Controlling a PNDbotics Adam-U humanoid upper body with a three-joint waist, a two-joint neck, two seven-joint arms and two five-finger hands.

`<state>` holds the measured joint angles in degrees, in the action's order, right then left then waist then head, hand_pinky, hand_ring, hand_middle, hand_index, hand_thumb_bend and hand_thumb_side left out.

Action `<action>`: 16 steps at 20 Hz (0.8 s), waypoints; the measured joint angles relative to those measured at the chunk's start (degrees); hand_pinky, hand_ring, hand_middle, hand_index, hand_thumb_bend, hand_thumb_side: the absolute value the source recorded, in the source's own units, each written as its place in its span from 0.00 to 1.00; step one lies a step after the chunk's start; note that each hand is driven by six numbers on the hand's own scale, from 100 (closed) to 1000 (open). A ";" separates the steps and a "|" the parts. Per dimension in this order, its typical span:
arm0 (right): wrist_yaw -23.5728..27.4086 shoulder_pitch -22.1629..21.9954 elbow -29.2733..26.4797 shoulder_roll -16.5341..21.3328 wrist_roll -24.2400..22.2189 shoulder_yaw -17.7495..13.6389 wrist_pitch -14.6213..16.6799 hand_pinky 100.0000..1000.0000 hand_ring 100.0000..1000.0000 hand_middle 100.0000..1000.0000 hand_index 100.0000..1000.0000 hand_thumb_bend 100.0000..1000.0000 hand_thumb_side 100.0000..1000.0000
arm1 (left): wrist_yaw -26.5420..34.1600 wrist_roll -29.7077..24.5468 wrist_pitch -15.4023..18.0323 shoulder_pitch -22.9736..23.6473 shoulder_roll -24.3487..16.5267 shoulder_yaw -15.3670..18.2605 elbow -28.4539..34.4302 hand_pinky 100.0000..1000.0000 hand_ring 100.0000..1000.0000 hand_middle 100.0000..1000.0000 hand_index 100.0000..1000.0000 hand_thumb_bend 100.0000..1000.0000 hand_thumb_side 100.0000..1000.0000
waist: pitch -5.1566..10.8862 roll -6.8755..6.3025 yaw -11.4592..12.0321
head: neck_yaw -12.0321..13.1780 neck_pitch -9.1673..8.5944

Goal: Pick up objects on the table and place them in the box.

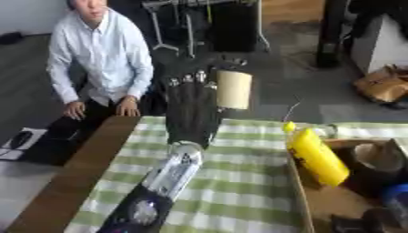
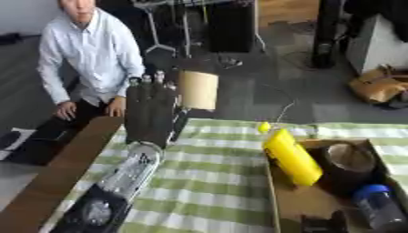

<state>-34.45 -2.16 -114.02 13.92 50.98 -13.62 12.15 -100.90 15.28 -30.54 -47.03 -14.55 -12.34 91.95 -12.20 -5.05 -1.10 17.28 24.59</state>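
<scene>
Forearm of your left arm fills the lower foreground, running up over the checked cloth [image 2: 223, 191] to the left hand [image 1: 191, 107]. That hand is raised, back toward the camera, fingers pointing up. A pale cylinder [image 1: 234, 89], likely a cup or roll, sits against its thumb side. Looks held, but I can't tell how the thumb or fingers close on it from behind. It's well clear of the cloth, up and left of the box [image 2: 283, 200], presumably lifted for carry-over.

Box already has a yellow bottle [image 2: 292, 156] leaning on its left wall, a dark round container [image 2: 348, 159] and a blue-capped bottle [image 2: 379, 205] to the right of that.

Right hand not visible. Next call: swing right and lower into the box's free area.
</scene>
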 measured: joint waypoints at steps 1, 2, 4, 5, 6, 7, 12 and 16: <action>0.00 -0.17 0.00 0.09 0.00 0.10 0.03 0.92 1.00 0.92 0.85 0.00 1.00 | -0.10 -0.37 0.75 -0.94 -0.29 -0.40 -0.02 0.00 0.00 0.00 0.26 0.10 0.24 | 0.11 -0.04 0.02 | -0.13 0.02; 0.00 -0.36 0.00 0.20 -0.02 0.21 0.09 0.92 1.00 0.92 0.85 0.00 1.00 | -0.17 -0.83 1.51 -2.00 -0.50 -0.76 -0.05 0.00 0.00 0.00 0.28 0.13 0.23 | 0.26 -0.14 0.04 | -0.27 0.03; 0.00 -0.47 0.00 0.52 -0.07 0.25 0.32 0.92 1.00 0.92 0.85 0.00 1.00 | -0.20 -1.92 3.09 -4.13 -0.88 -1.62 -0.38 0.00 0.00 0.00 0.28 0.13 0.24 | 0.55 -0.30 0.05 | -0.48 0.22; 0.00 -0.50 0.00 0.57 -0.09 0.26 0.39 0.92 1.00 0.92 0.85 0.00 1.00 | -0.18 -2.48 3.78 -4.85 -0.90 -2.02 -0.48 0.00 0.00 0.00 0.28 0.12 0.24 | 0.59 -0.33 0.05 | -0.63 0.41; 0.00 -0.63 0.00 0.64 -0.10 0.27 0.43 0.92 1.00 0.92 0.85 0.00 1.00 | -0.04 -2.98 4.42 -5.46 -0.92 -2.36 -0.65 0.00 0.00 0.00 0.28 0.13 0.23 | 0.60 -0.35 0.05 | -0.79 0.50; 0.00 -0.71 0.00 0.75 -0.12 0.30 0.46 0.92 1.00 0.92 0.85 0.00 1.00 | 0.25 -3.51 5.12 -6.16 -1.04 -2.79 -0.85 0.00 0.00 0.00 0.28 0.13 0.23 | 0.62 -0.39 0.03 | -0.95 0.55; 0.00 -0.88 0.00 0.99 -0.37 0.66 0.71 0.92 1.00 0.92 0.85 0.00 1.00 | 3.56 -6.25 8.53 -9.31 -1.12 -5.06 -2.21 0.00 0.00 0.00 0.27 0.10 0.23 | 0.93 -0.60 -0.20 | -1.79 0.99; 0.20 -0.90 0.00 1.46 -0.87 1.31 1.18 0.92 1.00 0.92 0.85 0.00 1.00 | 6.26 -8.05 11.43 -11.78 -0.13 -7.04 -4.41 0.00 0.00 0.00 0.27 0.07 0.24 | 1.23 -0.63 -0.70 | -2.46 1.05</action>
<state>-34.25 -3.06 -114.02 15.37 50.11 -12.31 13.33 -94.64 7.24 -19.12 -58.81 -14.67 -19.38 87.54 -10.97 -5.68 -1.81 14.83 25.64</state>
